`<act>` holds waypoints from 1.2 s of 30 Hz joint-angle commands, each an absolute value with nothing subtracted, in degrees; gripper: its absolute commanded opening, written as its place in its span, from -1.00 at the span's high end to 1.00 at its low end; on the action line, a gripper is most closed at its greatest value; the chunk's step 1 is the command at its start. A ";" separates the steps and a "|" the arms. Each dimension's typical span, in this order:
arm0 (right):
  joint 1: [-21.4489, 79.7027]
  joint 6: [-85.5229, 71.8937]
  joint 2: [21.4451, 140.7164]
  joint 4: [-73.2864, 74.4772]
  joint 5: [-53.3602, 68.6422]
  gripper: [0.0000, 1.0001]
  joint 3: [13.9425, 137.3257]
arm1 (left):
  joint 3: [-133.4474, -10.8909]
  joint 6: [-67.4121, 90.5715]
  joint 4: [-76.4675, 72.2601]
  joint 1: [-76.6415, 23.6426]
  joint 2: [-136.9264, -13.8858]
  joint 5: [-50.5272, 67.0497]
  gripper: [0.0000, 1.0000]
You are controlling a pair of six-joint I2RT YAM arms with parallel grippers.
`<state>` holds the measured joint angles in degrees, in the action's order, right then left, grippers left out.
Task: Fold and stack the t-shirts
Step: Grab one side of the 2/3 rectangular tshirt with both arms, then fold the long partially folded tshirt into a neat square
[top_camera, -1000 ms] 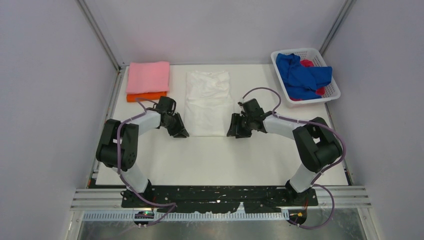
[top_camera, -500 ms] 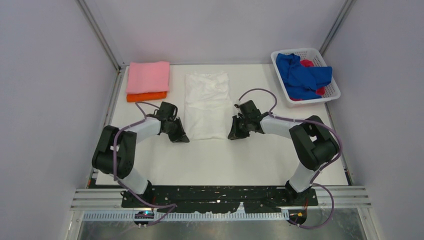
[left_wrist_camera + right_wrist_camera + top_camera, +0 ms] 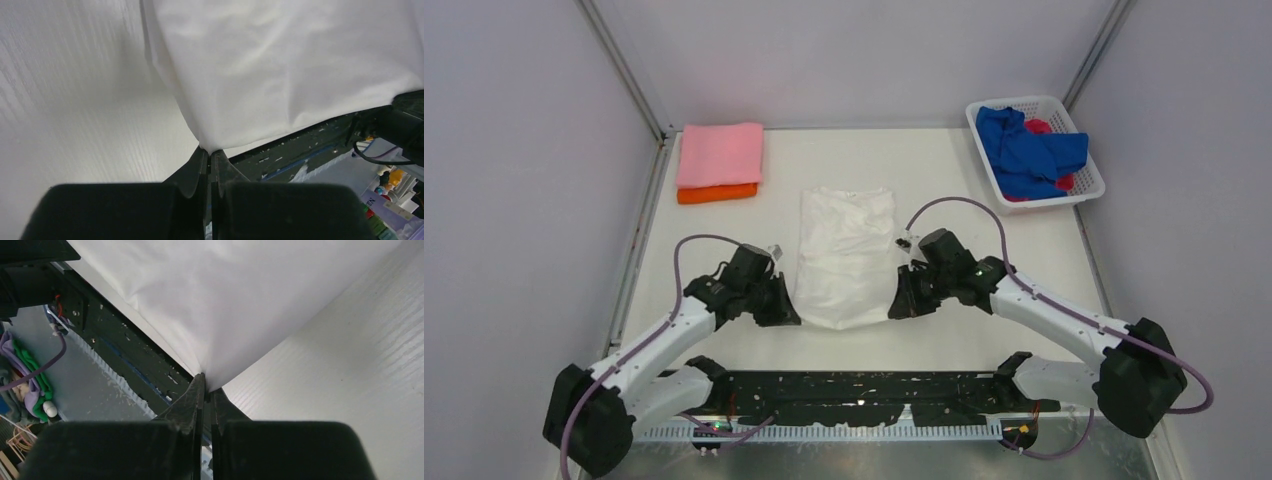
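Note:
A white t-shirt (image 3: pixel 844 255), folded to a long strip, lies in the middle of the table. My left gripper (image 3: pixel 788 316) is shut on its near left corner (image 3: pixel 210 145). My right gripper (image 3: pixel 899 305) is shut on its near right corner (image 3: pixel 207 381). Both hold the near edge pulled toward the table's front edge. A folded pink t-shirt (image 3: pixel 720 154) lies on a folded orange t-shirt (image 3: pixel 716 193) at the back left. A blue t-shirt (image 3: pixel 1027 152) and a red one (image 3: pixel 1041 127) lie crumpled in the basket.
The white lattice basket (image 3: pixel 1089 170) stands at the back right corner. The black base rail (image 3: pixel 864 390) runs along the table's near edge, just in front of the shirt's near end. Grey walls close in the left, right and back.
Both grippers have moved toward the table's front edge, dragging the white t-shirt with them. The shirt's far end has left the back of the table.

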<state>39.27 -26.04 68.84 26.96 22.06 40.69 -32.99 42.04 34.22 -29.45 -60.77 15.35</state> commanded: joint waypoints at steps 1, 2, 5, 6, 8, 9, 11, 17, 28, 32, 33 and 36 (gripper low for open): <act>38.40 -24.72 63.20 31.48 22.81 0.89 44.53 | -36.54 43.37 40.29 -29.88 -50.86 14.27 1.00; 37.96 -24.40 63.06 31.52 22.83 0.90 46.16 | -37.72 43.05 40.44 -29.88 -49.80 13.90 1.00; 34.54 -22.85 63.60 30.10 22.60 0.90 49.07 | -41.74 41.77 39.08 -29.63 -49.78 11.54 1.00; 33.66 -22.68 63.88 29.55 22.60 0.90 50.35 | -43.38 41.23 38.96 -29.24 -50.87 10.73 1.00; 30.72 -22.61 64.72 26.72 23.59 0.90 51.83 | -46.91 40.21 38.39 -28.20 -53.66 9.29 1.00; 28.80 -22.97 65.53 24.50 25.23 0.90 52.60 | -48.46 40.02 37.63 -27.53 -55.12 8.33 1.00; 26.25 -23.15 67.39 21.59 28.15 0.90 54.24 | -51.86 39.29 34.98 -25.83 -58.54 8.69 1.00; 21.60 -21.66 76.36 19.77 32.43 0.90 62.64 | -64.21 35.89 34.33 -22.09 -69.01 6.31 1.00; 15.68 -21.27 91.67 18.98 33.37 0.89 74.67 | -77.25 34.56 33.55 -17.27 -86.69 4.86 1.00; 14.80 -20.88 97.27 19.54 31.41 0.89 79.28 | -81.96 34.49 34.55 -16.17 -92.83 4.13 1.00; 14.60 -20.84 99.05 19.57 30.92 0.89 79.94 | -83.34 34.33 34.74 -15.97 -94.34 4.03 1.00; 14.17 -20.86 102.64 19.21 29.99 0.89 83.15 | -87.12 34.11 35.46 -15.51 -99.02 3.41 1.00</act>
<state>15.22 -22.15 99.59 20.97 31.83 78.04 -81.56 35.46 35.48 -16.69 -95.46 5.96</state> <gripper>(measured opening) 0.085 0.020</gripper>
